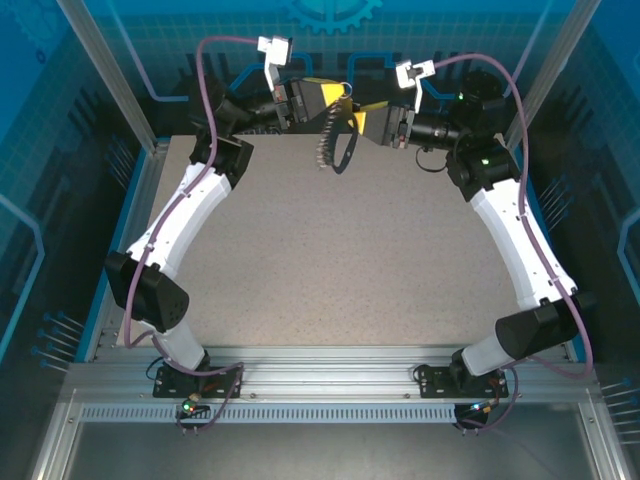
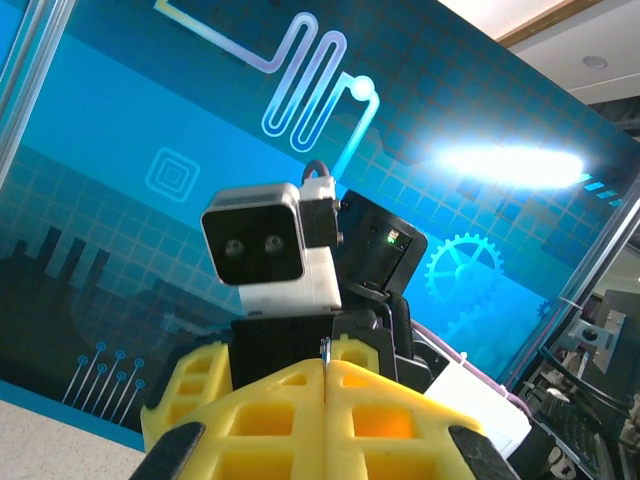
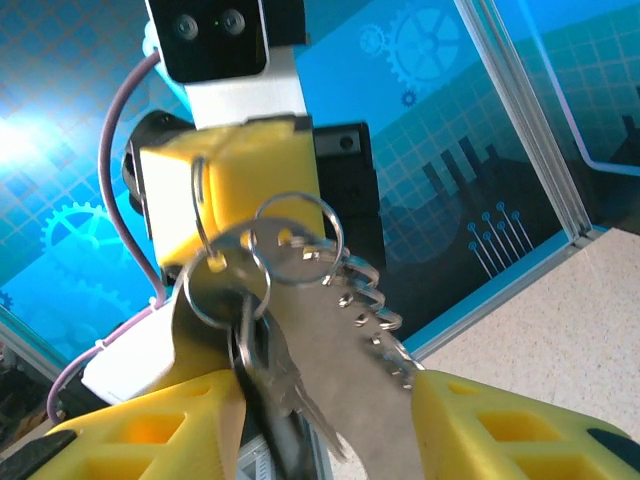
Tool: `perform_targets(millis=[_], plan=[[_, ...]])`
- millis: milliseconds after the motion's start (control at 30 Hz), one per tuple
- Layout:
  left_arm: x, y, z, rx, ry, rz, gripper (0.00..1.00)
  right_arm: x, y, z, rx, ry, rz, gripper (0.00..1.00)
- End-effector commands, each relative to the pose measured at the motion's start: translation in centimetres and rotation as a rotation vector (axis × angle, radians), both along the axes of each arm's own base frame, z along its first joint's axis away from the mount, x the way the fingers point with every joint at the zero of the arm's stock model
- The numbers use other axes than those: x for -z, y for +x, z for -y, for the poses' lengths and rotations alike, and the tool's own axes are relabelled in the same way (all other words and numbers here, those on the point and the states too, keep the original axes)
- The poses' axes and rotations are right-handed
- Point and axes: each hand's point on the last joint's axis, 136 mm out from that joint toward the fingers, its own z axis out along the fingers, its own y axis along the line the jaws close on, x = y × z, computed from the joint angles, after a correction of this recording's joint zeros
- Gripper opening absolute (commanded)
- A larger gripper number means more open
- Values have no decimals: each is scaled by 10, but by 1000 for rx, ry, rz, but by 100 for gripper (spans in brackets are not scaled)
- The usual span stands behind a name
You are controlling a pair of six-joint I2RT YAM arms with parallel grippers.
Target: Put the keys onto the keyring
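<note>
Both grippers meet high above the table's far edge. My left gripper (image 1: 338, 102) (image 2: 327, 380) is shut on a thin silver split ring (image 2: 326, 348) (image 3: 199, 210); its yellow fingers (image 3: 235, 185) face the right wrist camera. The grey keyring (image 3: 345, 385) (image 1: 349, 152) spans the gap between my right gripper's (image 1: 364, 120) (image 3: 315, 415) yellow fingers, which are still open around it. Its silvery spiral wire runs along one edge. A key (image 3: 292, 385) with a silver blade and a dark part hangs from small rings (image 3: 225, 290) at the keyring's top.
The speckled table (image 1: 340, 260) lies well below the grippers, with a blue rim and metal frame posts (image 1: 110, 75) at the far corners. Blue patterned walls (image 2: 150, 150) stand close behind both grippers. The right arm's camera housing (image 2: 265, 245) faces the left wrist at close range.
</note>
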Motion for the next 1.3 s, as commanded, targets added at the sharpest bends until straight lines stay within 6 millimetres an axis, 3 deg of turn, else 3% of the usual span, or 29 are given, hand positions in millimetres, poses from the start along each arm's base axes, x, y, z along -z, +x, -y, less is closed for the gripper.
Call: perform_targets(millis=[0,267,467,633,1133,1267], plan=[[-22,-13,-4,10,-35,67,0,-3,-16,-1,-8,-15,36,48],[-22,-16,-3,17,-34,65,0,-10,-16,-9,61,-77,90,49],[-22,-19,-4,25,-30,66,0,-10,-3,2,182,-116,111,49],[-23,-21,-4,29,-27,68,0,-13,3,4,215,-128,125,61],[-21,-24,-4,49,-19,67,0,-22,11,7,255,-158,168,56],[-22,-24,-4,50,-18,69,0,-16,11,15,298,-204,178,60]])
